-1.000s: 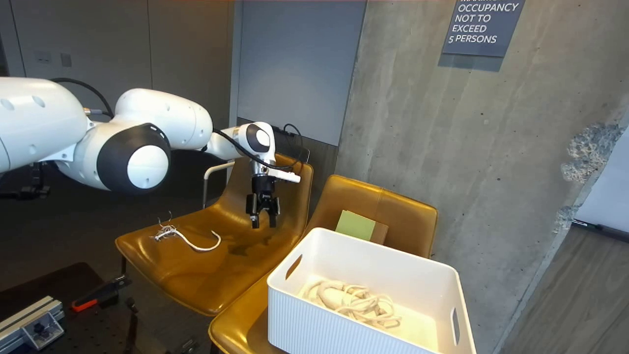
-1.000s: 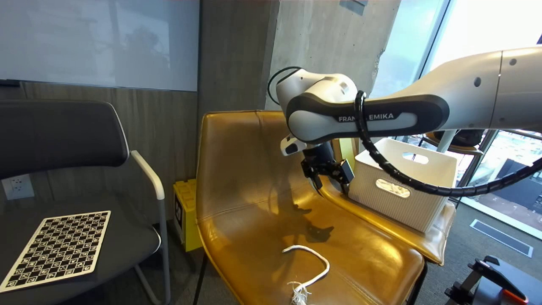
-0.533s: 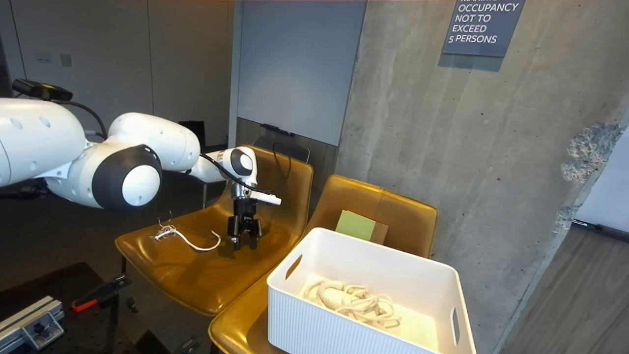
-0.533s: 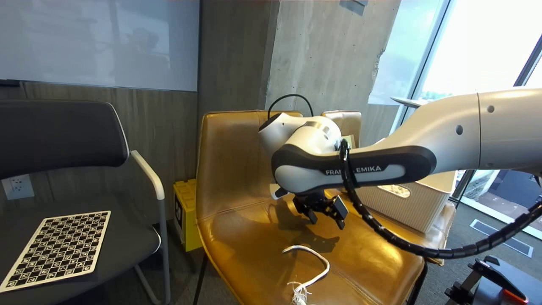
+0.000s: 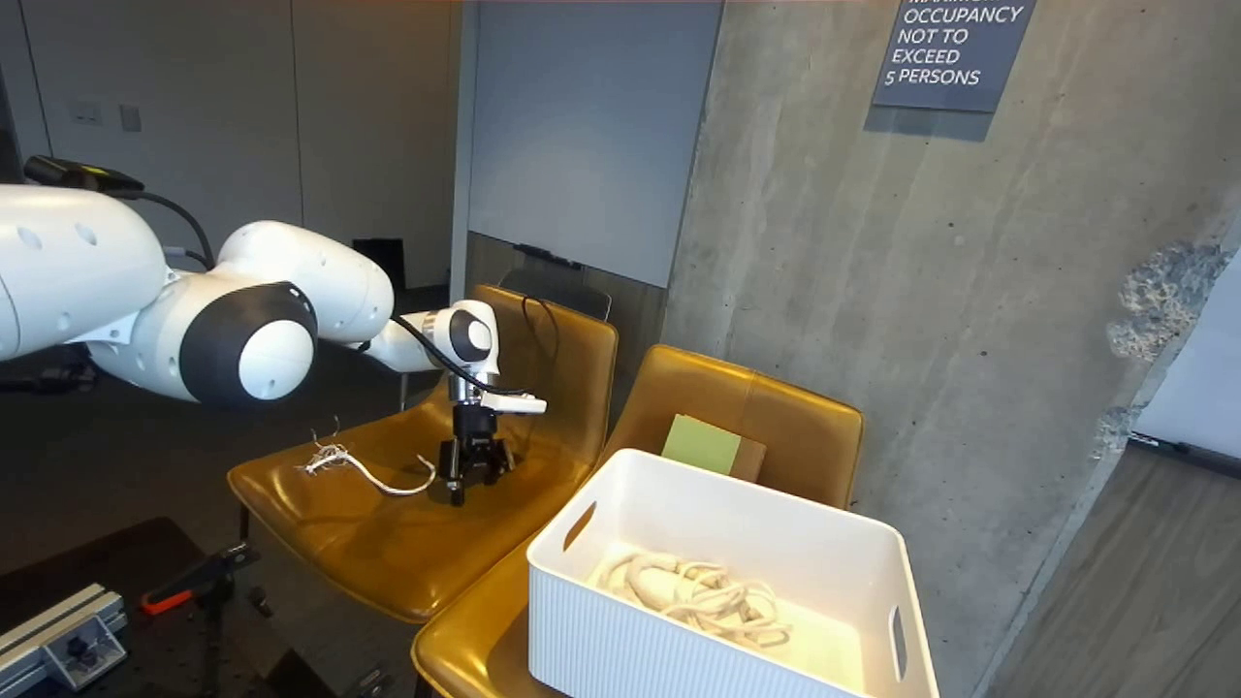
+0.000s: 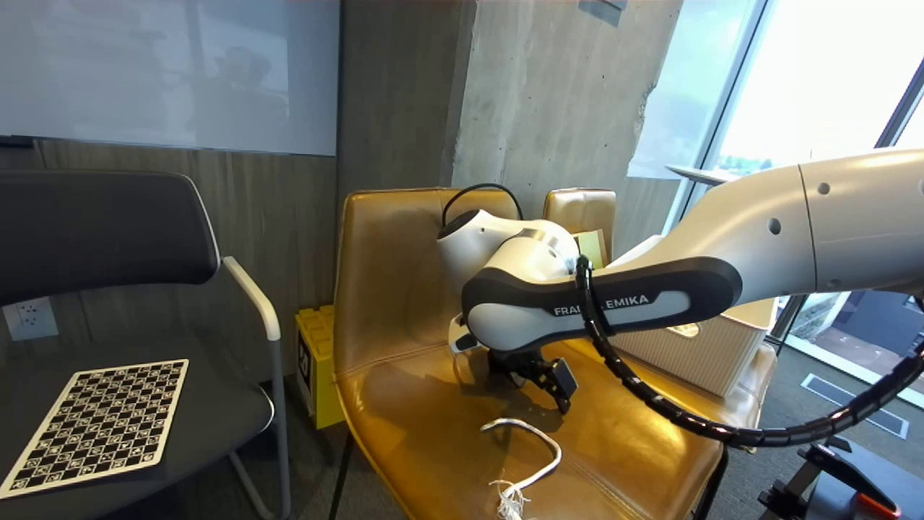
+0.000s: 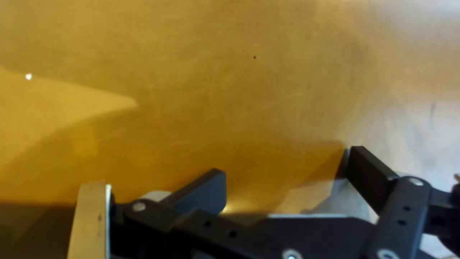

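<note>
Sign (image 5: 950,58) high behind the white bin (image 5: 620,640) reads "OCCUPANCY NOT TO EXCEED 5 PERSONS", top line cropped. Arm (image 6: 765,249) lettering, partly covered: "FRA… EMIKA". Bin contains tangled cream rope (image 5: 717,601). Gold chair (image 5: 388,553) beside the bin bears a frayed white cord (image 6: 558,455); end effector (image 7: 285,176), jaws spread, is low between cord and bin.
</note>
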You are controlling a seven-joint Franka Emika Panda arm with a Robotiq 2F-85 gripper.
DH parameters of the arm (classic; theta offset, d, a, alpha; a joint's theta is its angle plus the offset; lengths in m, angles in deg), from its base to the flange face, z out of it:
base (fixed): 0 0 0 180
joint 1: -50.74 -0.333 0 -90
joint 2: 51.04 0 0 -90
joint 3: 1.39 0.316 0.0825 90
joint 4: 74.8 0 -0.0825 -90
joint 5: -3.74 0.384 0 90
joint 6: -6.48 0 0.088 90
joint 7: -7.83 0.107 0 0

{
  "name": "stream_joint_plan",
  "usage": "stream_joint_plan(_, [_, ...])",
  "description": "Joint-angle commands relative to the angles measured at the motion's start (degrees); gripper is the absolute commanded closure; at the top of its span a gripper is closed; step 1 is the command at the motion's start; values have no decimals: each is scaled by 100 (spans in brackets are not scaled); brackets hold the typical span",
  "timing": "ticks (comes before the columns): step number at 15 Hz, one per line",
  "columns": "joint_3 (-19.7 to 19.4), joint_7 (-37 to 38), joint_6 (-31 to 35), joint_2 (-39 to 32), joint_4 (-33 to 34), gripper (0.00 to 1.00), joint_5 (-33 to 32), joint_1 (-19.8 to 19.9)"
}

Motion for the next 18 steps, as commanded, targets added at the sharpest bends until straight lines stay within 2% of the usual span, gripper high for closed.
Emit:
stream_joint_plan(1, [407,281,786,250,-633,0,392,220])
stream_joint_plan(4, [580,219,1110,729,-1332,0,603,441])
stream_joint_plan(9, [846,168,2423,1529,-2887,0,883,864])
stream_joint_plan(13, [1237,-65,3452,2147,-4133,0,870,1324])
stream_joint_plan(18, [1242,-491,4735,2673,-5630,0,616,1509])
